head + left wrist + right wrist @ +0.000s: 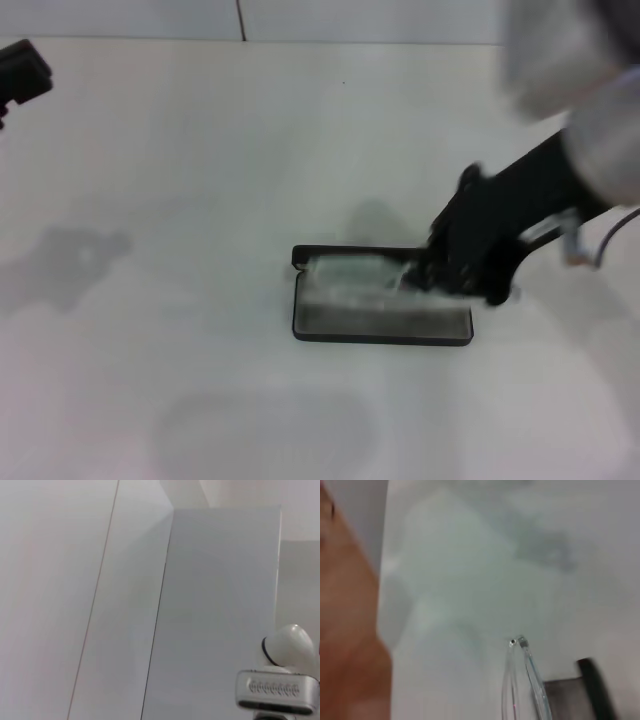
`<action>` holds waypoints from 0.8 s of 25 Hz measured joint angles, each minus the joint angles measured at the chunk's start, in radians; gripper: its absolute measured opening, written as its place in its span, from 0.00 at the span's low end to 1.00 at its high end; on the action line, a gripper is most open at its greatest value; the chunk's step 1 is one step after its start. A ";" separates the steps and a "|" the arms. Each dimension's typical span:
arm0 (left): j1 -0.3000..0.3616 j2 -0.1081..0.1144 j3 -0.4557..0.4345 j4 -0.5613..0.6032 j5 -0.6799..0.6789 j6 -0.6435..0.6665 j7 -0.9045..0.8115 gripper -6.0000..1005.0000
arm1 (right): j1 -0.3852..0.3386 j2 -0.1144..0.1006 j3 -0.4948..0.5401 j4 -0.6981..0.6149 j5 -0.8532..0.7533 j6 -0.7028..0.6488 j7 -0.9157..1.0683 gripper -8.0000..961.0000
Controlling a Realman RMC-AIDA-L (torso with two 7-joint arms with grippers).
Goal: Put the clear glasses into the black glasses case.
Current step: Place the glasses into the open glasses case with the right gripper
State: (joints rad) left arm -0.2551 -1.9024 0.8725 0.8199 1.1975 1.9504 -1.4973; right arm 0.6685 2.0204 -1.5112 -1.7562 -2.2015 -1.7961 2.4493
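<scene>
The black glasses case lies open on the white table, its grey lining facing up. The clear glasses hang over the case's far half, their transparent frame blurred. My right gripper is over the case's right end, right against the glasses; it still holds them. In the right wrist view the thin clear arms of the glasses reach up past the dark case edge. My left gripper is parked at the far left edge, away from the case.
The white table spreads around the case, with faint grey shadows on it. The left wrist view shows only a pale wall panel and a white and grey device.
</scene>
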 joint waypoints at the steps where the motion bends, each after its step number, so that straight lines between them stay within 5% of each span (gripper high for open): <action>1: 0.001 -0.002 0.000 -0.001 0.001 0.000 0.003 0.10 | 0.021 0.001 -0.044 0.001 -0.022 0.001 0.038 0.07; 10: -0.002 -0.010 -0.003 -0.007 0.015 0.001 0.016 0.10 | 0.079 0.007 -0.356 0.000 -0.214 0.110 0.204 0.07; 20: -0.026 -0.009 -0.004 -0.009 0.017 0.000 0.013 0.10 | 0.062 0.007 -0.511 0.042 -0.327 0.247 0.207 0.07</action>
State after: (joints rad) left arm -0.2808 -1.9113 0.8689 0.8114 1.2145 1.9508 -1.4845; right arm 0.7306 2.0279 -2.0218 -1.7138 -2.5286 -1.5487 2.6561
